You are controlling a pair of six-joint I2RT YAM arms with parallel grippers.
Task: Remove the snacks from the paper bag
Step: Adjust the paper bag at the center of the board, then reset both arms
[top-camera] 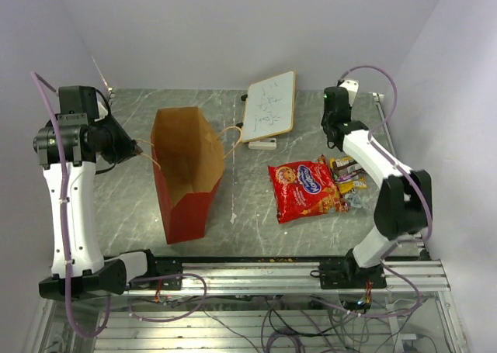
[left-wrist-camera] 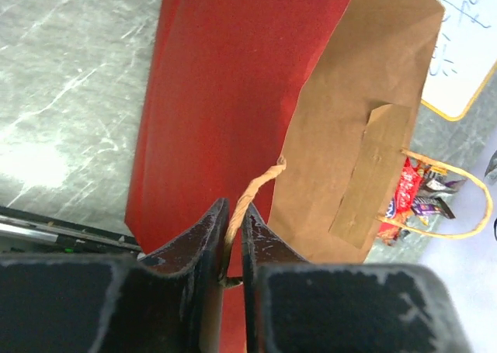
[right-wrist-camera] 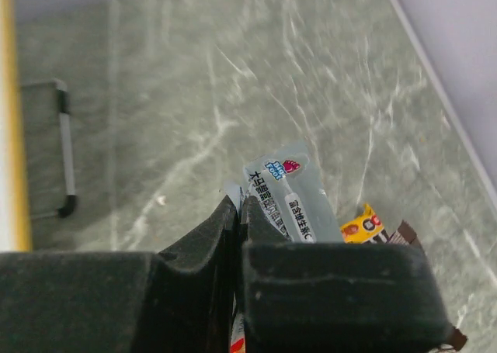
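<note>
The paper bag (top-camera: 186, 174), brown inside and red outside (left-wrist-camera: 225, 97), sits left of centre with its mouth gaping open, and only bare brown paper shows inside. My left gripper (top-camera: 138, 147) (left-wrist-camera: 235, 207) stands at its left rim, its jaws a narrow slit apart on the twisted handle (left-wrist-camera: 260, 181). The red cookie packet (top-camera: 304, 188) lies flat to the right, with small candy bars (top-camera: 348, 174) piled beside it. My right gripper (top-camera: 339, 147) (right-wrist-camera: 239, 202) hangs over that pile, shut on the edge of a silvery packet (right-wrist-camera: 291, 194). A yellow bar (right-wrist-camera: 365, 225) lies just beyond.
A small whiteboard (top-camera: 269, 105) with a yellow frame lies at the back centre, a white eraser (top-camera: 262, 143) at its near edge. The bag's second handle (left-wrist-camera: 458, 205) loops toward the snacks. An aluminium rail (top-camera: 295, 271) runs along the table's near edge.
</note>
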